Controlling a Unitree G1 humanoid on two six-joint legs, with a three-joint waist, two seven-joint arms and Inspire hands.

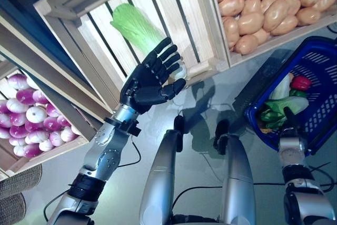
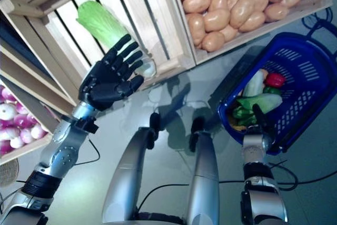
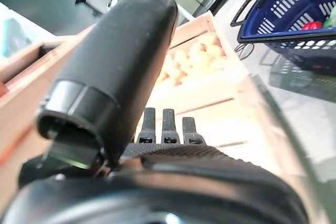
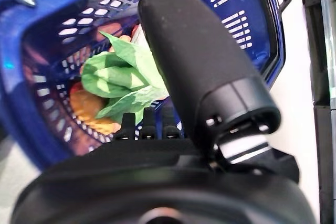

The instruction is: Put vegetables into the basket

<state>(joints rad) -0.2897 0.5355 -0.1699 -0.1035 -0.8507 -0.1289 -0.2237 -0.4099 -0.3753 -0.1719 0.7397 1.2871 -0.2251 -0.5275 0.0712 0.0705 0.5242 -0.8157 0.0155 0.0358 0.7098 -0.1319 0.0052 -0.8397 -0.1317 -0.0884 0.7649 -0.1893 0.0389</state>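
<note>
**Left hand open at the cabbage crate**

Left eye view: your left hand is spread open, fingers straight, in front of the napa cabbage lying in the slatted crate.

Right eye view: at 4 o'clock, your right hand sits at the blue basket rim; it is open and empty.

Right wrist view: leafy greens lie inside the basket.

A greengrocer's stall, by the look of it: slatted wooden crates tilted up for display. Right of the cabbage crate sits one heaped with potatoes, left of it purple-white onions, and a blue shopping basket stands on the floor near the potatoes.
</note>
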